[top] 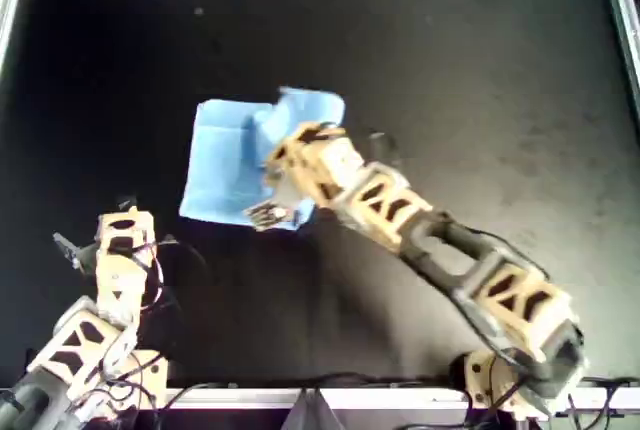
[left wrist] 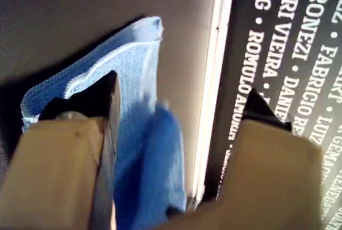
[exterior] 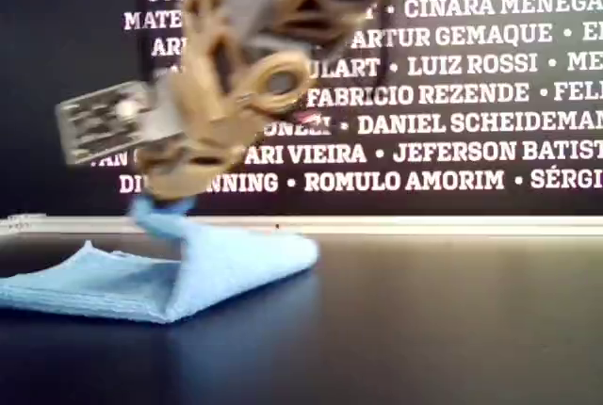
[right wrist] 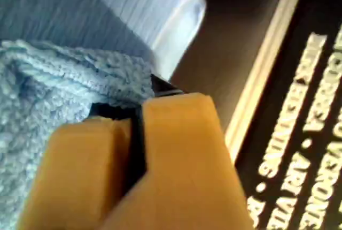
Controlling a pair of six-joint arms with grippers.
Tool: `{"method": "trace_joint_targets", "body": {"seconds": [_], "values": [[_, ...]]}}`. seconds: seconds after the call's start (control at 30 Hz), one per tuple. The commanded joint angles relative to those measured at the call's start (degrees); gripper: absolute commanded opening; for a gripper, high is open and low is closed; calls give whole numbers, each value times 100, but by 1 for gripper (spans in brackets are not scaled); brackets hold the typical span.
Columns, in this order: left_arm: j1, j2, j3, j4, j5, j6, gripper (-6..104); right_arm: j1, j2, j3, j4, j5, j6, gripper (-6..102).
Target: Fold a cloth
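Cloth (top: 228, 165), thin, soft and light, lies partly folded on the black table (top: 480, 70), one edge lifted. Right tool (right wrist: 140, 133) is clenched on that edge; left tool (left wrist: 176, 133) is released. Best held at corners, since it sags.

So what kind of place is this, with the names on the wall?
Probably a robotics lab or demo stand: a black metal-framed tabletop, a dark wall banner of white printed names, and a tan jointed robot arm over a light-blue square cloth.
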State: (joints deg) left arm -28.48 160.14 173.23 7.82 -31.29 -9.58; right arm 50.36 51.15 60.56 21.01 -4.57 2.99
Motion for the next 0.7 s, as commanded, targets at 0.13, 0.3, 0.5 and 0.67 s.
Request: {"method": "trace_joint_targets", "body": {"seconds": [0.13, 0.3, 0.5, 0.67], "values": [[-26, 18, -70, -35, -44, 26, 82, 308, -677, -1978, -220, -44, -26, 1], [-26, 18, -70, -35, -44, 26, 82, 492, -1178, -2619, -220, -44, -26, 1], [-26, 18, -70, -35, -44, 26, 82, 633, -1521, -2821, -220, -35, 70, 2], [-26, 18, -70, -35, -44, 26, 82, 694, -1556, -2707, -220, -35, 70, 5]]}}
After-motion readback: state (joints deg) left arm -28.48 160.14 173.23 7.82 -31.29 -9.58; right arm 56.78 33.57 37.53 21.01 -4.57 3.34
